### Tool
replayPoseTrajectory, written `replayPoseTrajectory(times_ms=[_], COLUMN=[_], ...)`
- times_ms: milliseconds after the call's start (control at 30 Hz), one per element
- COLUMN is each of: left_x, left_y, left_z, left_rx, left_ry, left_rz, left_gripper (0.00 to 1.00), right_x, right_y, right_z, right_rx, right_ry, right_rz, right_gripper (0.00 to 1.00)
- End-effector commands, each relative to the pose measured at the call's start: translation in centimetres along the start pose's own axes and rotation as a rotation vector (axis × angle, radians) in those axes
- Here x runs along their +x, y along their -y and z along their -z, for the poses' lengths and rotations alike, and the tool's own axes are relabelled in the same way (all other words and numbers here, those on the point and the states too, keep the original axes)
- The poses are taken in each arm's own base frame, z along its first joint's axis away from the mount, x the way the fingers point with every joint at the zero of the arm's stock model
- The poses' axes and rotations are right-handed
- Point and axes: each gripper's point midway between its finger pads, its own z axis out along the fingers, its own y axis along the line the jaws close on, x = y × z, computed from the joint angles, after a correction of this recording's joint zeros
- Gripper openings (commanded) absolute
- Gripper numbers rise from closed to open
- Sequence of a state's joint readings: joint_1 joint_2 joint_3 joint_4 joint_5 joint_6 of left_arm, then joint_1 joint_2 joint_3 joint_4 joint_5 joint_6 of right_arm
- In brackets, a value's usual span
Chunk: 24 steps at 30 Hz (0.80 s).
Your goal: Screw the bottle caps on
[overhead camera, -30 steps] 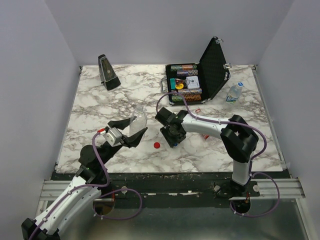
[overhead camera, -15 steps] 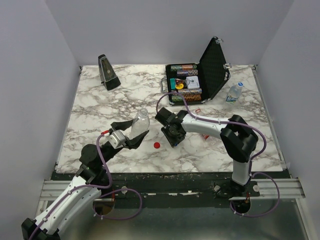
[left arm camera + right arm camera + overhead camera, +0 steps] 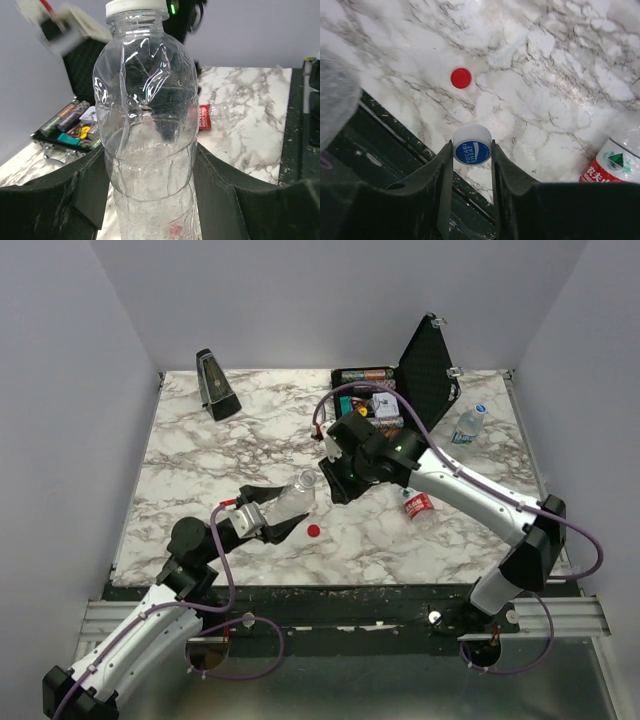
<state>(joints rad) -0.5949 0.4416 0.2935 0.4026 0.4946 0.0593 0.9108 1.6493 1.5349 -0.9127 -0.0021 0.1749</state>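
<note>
My left gripper [image 3: 274,512] [image 3: 149,167] is shut on a clear, uncapped plastic bottle [image 3: 294,500] [image 3: 145,110], held off the table and leaning right, its white-ringed mouth toward the right arm. My right gripper [image 3: 336,481] [image 3: 472,156] is shut on a white bottle cap with a blue top [image 3: 472,141], held in the air just right of the bottle's mouth and apart from it. A plain red cap [image 3: 314,531] [image 3: 461,78] lies on the marble below the two grippers.
A bottle with a red label [image 3: 418,506] [image 3: 618,162] lies on its side to the right. A small capped bottle [image 3: 469,423] stands at the far right. The open black chip case [image 3: 425,375] and a metronome [image 3: 216,385] stand at the back.
The right gripper closed on the blue-and-white cap, rose from the table and swung up to the bottle's mouth. The left gripper tilted the bottle toward the right.
</note>
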Motion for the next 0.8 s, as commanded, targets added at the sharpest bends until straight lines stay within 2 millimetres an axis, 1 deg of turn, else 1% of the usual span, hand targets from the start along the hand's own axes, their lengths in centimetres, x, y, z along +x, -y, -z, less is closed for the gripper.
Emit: replayPoseTrajectory(times_ms=[0,67,200,367,467,533,633,767], left_x=[-0.7,-0.4,0.1,0.6,1.1,1.4,1.7,1.9], left_y=[2.2,2.7,3.0,3.0,3.1,3.2,3.3,3.6], left_z=[-0.4,-0.4,-0.4,-0.5,-0.6,-0.6,-0.7,-0.8], left_rx=[0.158,0.192,0.215,0.224,0.235,0.246,0.259,0.278], left_ry=[0.007,-0.006,-0.023,-0.046,-0.064,-0.074,-0.089,-0.102], left_rz=[-0.031,-0.037,-0.046,-0.049,-0.042,-0.035,-0.027,-0.016], left_gripper=[0.41,0.41,0.41,0.4,0.4,0.4,0.39,0.38], right_x=[-0.6,-1.3,-2.0,-2.4,-2.6,-2.9,-3.5,-4.2], right_y=[-1.7,-2.0,-2.2,-1.8,-2.1,-2.4,-3.6,-4.8], right_z=[5.2,7.0,10.2,13.5,15.4,16.5,18.0,18.8], right_rx=[-0.099,-0.12,-0.138,-0.135,-0.15,-0.172,-0.234,-0.296], right_ry=[0.026,0.062,0.1,0.143,0.176,0.204,0.249,0.289], right_rz=[0.102,0.129,0.18,0.274,0.321,0.345,0.383,0.418], right_gripper=[0.19,0.19,0.16,0.16,0.16,0.16,0.16,0.16])
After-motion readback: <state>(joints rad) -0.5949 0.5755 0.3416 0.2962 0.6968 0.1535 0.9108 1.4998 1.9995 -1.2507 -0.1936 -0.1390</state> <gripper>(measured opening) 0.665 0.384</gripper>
